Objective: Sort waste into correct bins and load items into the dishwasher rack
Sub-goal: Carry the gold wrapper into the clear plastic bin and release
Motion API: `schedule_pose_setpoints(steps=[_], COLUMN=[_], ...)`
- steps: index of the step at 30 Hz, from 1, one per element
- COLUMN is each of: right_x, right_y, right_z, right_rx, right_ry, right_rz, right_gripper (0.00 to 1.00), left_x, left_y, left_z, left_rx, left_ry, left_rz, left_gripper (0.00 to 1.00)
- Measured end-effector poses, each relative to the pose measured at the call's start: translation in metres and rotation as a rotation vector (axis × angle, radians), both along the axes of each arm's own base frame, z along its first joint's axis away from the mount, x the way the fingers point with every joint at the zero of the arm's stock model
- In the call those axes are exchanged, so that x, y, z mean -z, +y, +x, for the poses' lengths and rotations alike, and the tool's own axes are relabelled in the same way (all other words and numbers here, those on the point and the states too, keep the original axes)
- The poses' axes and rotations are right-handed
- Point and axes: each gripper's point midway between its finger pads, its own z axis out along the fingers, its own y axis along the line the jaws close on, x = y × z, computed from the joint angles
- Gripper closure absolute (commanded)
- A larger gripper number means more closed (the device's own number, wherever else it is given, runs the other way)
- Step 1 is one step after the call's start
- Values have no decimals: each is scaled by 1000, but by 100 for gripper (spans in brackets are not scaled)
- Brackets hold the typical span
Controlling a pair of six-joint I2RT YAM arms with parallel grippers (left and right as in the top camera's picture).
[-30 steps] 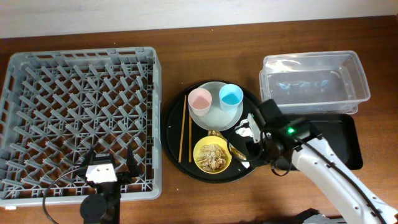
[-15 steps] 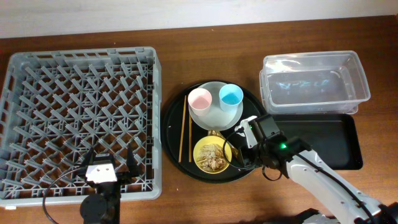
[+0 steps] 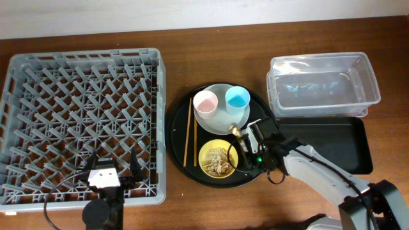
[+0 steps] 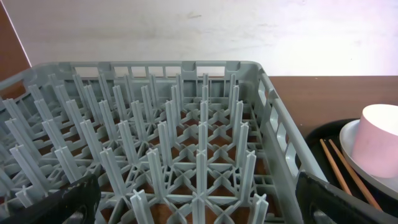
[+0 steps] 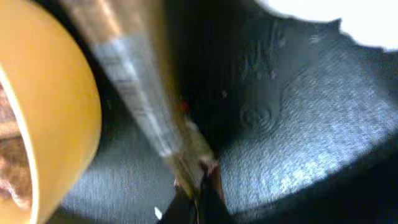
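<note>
A robot test bench staged as a kitchen: a bare brown wooden surface [image 3: 217, 51] against a plain white wall [image 4: 249, 28], a grey dishwasher rack [image 3: 83, 121] set straight on it, well left of the right hand [image 3: 241, 135].

Left arm [image 3: 97, 214] parked at 7 o'clock, left gripper [image 3: 112, 165] aimed toward 12, fingers [image 4: 65, 202] spread wide. Right arm [image 3: 319, 177] stretches in from 5 o'clock toward centre, right gripper [image 3: 243, 137] angled down, fingers [image 5: 186, 208] pinched together, wrist view blurred.

A round black tray [image 3: 176, 131] sits on the brown wooden table [image 3: 211, 51] (white wall [image 3: 192, 11] behind).
</note>
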Motion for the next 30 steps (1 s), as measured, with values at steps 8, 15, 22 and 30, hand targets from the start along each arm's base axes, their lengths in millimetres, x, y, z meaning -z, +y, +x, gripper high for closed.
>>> schedule_pose_setpoints(steps=[8,15,22,30], right_x=[-138,-255,-202,-104], right_y=[11,-60,-164,-196], right_z=[35,92,150,186], right_rx=[-11,283,646,751], right_ry=[-111,-468,-378,-164], right_rz=[24,0,-83,75], right_gripper=[96,96,92,44], left_x=[0,0,0,0], left_y=[0,0,0,0], left_z=[0,0,0,0], left_rx=[0,0,0,0], left_ry=[0,0,0,0], left_rz=[0,0,0,0], left_gripper=[1,1,1,1])
